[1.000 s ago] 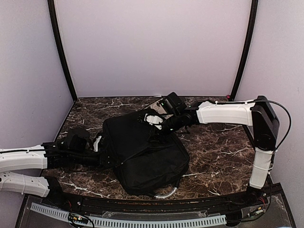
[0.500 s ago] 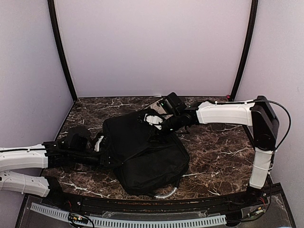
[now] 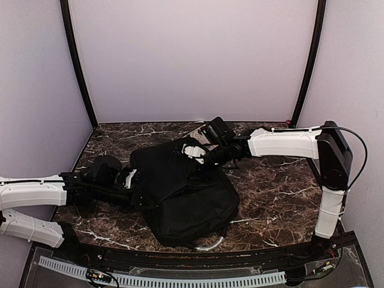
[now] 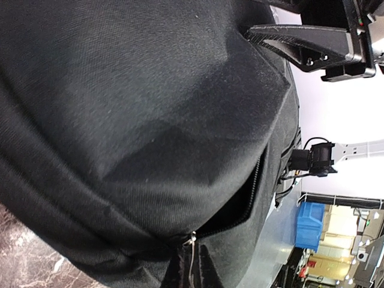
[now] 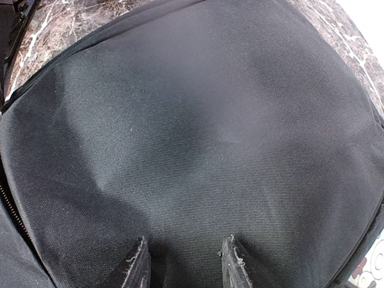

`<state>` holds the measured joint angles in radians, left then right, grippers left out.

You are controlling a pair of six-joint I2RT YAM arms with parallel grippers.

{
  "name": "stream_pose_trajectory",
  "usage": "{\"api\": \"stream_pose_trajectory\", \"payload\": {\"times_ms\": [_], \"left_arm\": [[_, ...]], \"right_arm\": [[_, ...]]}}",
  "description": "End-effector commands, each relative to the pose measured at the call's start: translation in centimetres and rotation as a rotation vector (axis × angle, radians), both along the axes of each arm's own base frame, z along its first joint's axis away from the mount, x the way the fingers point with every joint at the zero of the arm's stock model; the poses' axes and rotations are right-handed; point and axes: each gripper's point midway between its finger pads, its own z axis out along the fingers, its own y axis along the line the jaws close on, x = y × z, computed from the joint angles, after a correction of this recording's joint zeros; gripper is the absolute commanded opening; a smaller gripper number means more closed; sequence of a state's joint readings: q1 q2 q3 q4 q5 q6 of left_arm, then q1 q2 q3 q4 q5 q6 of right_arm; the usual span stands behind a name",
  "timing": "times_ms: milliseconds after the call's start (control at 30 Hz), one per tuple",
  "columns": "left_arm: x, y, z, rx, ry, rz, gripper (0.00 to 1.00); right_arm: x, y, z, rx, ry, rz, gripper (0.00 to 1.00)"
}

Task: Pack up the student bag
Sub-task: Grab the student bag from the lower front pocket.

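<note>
The student bag [image 3: 183,192], a large black fabric backpack, lies flat in the middle of the marble table, its grey-white handle [image 3: 210,243] at the near edge. My left gripper [image 3: 129,183] is at the bag's left edge. In the left wrist view its dark fingers [image 4: 178,271] are closed on the silver zipper pull [image 4: 192,241], and the zipper [image 4: 255,186] gapes partly open beyond it. My right gripper [image 3: 201,157] rests on the bag's far top edge. In the right wrist view its fingertips [image 5: 140,265] stand a little apart, pinching the bag's fabric [image 5: 192,138].
The marble table [image 3: 276,192] is walled by pale panels at back and sides, with black posts in the corners. A flat grey item [image 3: 200,133] lies behind the right wrist. A blue bin [image 4: 311,225] stands off the table.
My left arm has moved right and a little away from me along the bag's left edge, with the bag's left side shifting slightly. The right arm has not moved.
</note>
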<state>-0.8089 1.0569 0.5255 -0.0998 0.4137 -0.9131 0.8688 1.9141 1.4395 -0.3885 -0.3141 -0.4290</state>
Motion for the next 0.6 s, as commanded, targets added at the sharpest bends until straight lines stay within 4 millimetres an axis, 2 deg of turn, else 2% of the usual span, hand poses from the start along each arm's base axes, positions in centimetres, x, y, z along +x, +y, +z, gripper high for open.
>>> {"api": "stream_pose_trajectory", "payload": {"times_ms": [0,267,367,500,567], "left_arm": [[1.1,-2.7,3.7,-0.084,-0.102,-0.089,0.00],[1.8,-4.9,5.9,-0.097,-0.164,-0.157,0.00],[1.8,-4.6,7.0,-0.069,-0.184,-0.168,0.00],[1.9,-4.4,9.4,-0.090,-0.242,-0.164,0.00],[1.9,-4.7,9.8,-0.105,-0.253,-0.174,0.00]], "right_arm": [[-1.6,-1.6,-4.5,-0.129,0.073,0.005,0.41],[-2.1,-1.5,-5.2,-0.146,0.078,0.016,0.41],[-2.0,-1.4,-5.2,-0.148,0.079,0.012,0.41],[-1.8,-1.5,-4.8,-0.149,0.068,0.003,0.41],[-1.7,-1.4,-4.5,-0.144,0.066,0.001,0.41]]}}
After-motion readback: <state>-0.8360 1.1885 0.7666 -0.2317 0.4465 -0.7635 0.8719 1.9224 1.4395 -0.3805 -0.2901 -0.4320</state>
